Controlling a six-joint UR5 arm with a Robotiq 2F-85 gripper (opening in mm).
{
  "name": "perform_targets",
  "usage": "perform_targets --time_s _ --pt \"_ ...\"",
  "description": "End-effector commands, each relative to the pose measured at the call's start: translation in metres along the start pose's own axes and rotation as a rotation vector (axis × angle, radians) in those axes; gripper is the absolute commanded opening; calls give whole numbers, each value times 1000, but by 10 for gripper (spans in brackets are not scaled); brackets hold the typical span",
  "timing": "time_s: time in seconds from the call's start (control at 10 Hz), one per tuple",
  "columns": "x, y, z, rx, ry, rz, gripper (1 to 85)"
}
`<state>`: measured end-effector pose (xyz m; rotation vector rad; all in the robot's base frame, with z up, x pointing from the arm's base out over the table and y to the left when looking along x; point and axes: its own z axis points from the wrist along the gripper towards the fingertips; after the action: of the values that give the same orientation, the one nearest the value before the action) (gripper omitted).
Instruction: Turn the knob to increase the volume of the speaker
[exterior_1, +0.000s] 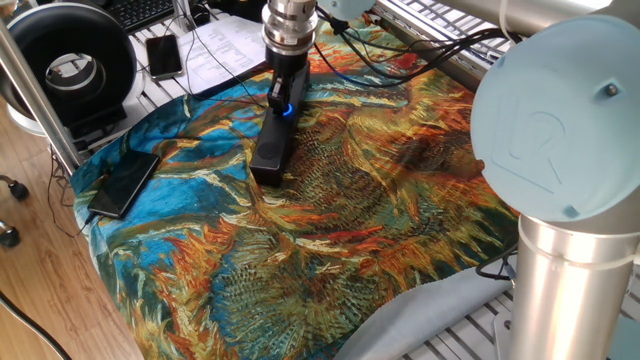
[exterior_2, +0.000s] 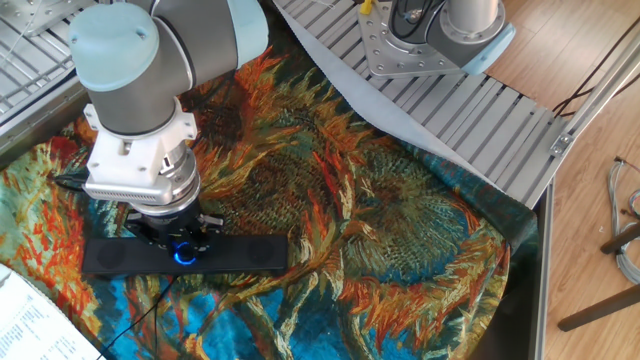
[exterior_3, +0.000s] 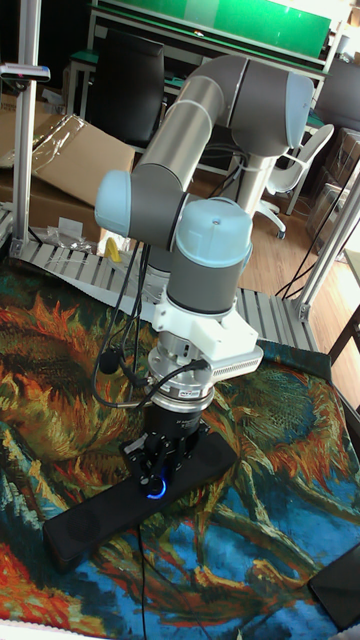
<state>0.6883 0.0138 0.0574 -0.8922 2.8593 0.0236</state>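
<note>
From my remote seat I see a wooden floor (exterior_2: 590, 190) at three o'clock of the bench (exterior_2: 480, 110), whose ribbed aluminium top carries a sunflower-print cloth (exterior_1: 330, 230). In the tall fixed view, cardboard boxes (exterior_3: 75, 165) sit at ten o'clock, a black office chair (exterior_3: 130, 85) beyond, a green panel (exterior_3: 240, 15) at twelve.

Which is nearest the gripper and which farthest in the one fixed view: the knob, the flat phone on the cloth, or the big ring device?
1. Knob, right at the gripper.
2. Phone, near the cloth's edge.
3. Ring device, off the cloth at the corner.
</note>
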Motion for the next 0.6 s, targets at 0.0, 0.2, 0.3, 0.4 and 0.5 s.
perform_targets --time_s 0.0,0.2,0.3,0.4,0.5 --pt "-1 0 -2 -3 -9 18 343" --pt "0 -1 -4 0 -5 22 313" --pt "0 -2 -5 0 -5 23 300" --pt "0 -2 -4 0 -7 26 290" --pt "-1 -3 -3 2 -9 31 277"
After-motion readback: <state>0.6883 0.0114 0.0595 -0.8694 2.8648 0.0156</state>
